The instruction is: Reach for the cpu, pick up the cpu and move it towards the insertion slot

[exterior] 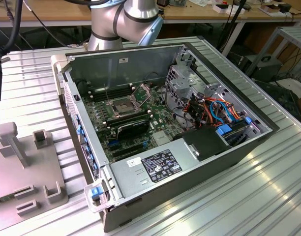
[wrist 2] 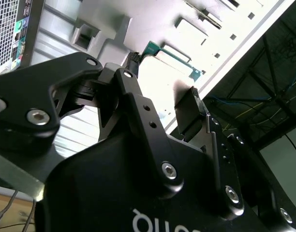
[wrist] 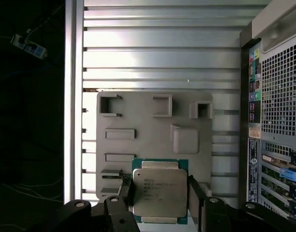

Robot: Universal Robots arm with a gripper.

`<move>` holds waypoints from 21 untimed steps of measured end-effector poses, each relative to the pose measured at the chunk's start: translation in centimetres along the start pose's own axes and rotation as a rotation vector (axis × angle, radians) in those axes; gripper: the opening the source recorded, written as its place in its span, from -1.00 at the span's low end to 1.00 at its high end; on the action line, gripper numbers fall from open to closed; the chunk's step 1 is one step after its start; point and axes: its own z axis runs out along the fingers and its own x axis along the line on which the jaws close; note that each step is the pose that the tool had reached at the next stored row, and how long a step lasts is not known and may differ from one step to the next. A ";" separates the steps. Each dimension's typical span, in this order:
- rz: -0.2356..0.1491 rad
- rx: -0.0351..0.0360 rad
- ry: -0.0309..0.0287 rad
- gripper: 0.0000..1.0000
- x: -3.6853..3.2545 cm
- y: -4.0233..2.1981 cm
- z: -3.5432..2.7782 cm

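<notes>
Gripper (wrist: 160, 195) straddling the cpu (wrist: 160, 193), one finger (wrist: 127, 193) on each side, close against its edges; firm clamp or not, cannot tell. Cpu held in the air above the grey fixture plate (wrist: 143, 121), on the ribbed metal table (wrist: 162, 48). Further off, open computer case (exterior: 140, 54), insertion slot (exterior: 118, 106) on the motherboard, hinged plate raised, well apart from the cpu.

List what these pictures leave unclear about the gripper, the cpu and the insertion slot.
- How firmly the fingers hold the cpu: first wrist view, contact edges hidden by the fingers themselves.
- The cpu's near edge: cut off by the gripper body.
- The insertion slot contacts: exterior view, too small.
</notes>
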 end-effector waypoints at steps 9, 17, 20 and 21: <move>0.000 0.0001 0.0000 0.09 -1.20 -0.02 -0.06; 0.000 0.0001 0.0001 0.09 -2.19 -0.03 -0.11; 0.000 0.0001 0.0000 0.09 -2.56 -0.03 -0.12; 0.000 0.0001 0.0001 0.09 -2.71 -0.04 -0.13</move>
